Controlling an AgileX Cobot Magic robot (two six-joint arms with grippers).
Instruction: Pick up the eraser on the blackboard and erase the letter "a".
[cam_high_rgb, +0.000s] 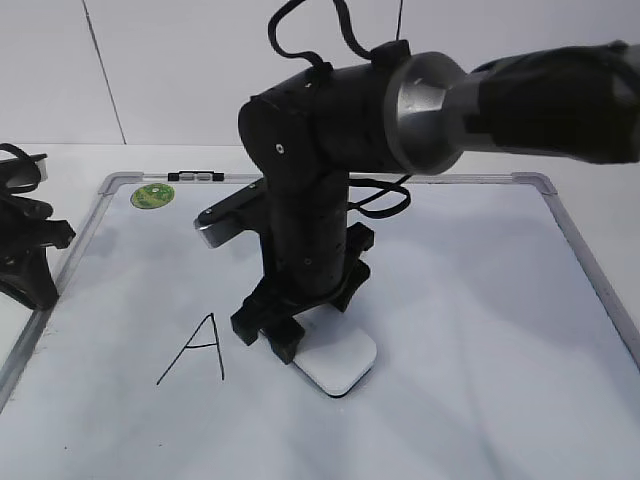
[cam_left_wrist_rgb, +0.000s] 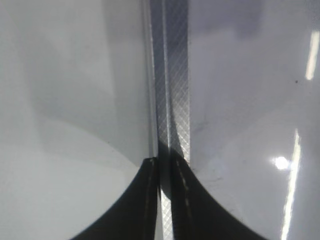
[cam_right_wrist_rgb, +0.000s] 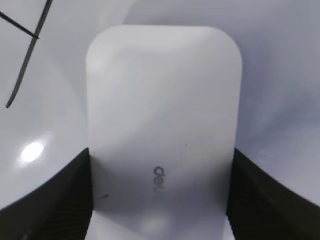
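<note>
The eraser (cam_high_rgb: 340, 362) is a white glossy block with grey lettering, lying flat on the blackboard (cam_high_rgb: 480, 330), a white board with a silver frame. My right gripper (cam_high_rgb: 300, 335) reaches down from the right and is shut on the eraser's far end. In the right wrist view its fingers (cam_right_wrist_rgb: 160, 165) press both sides of the eraser (cam_right_wrist_rgb: 162, 100). A capital "A" (cam_high_rgb: 200, 348) is drawn just left of the eraser. The small letter "a" is not in view. My left gripper (cam_high_rgb: 30, 280) is shut and empty at the board's left edge.
A round green sticker (cam_high_rgb: 152, 195) sits in the board's far left corner, near a dark clip (cam_high_rgb: 195, 176) on the frame. In the left wrist view the shut fingers (cam_left_wrist_rgb: 164, 162) hover over the silver frame strip (cam_left_wrist_rgb: 172, 75). Strokes of the capital "A" (cam_right_wrist_rgb: 25, 55) show top left.
</note>
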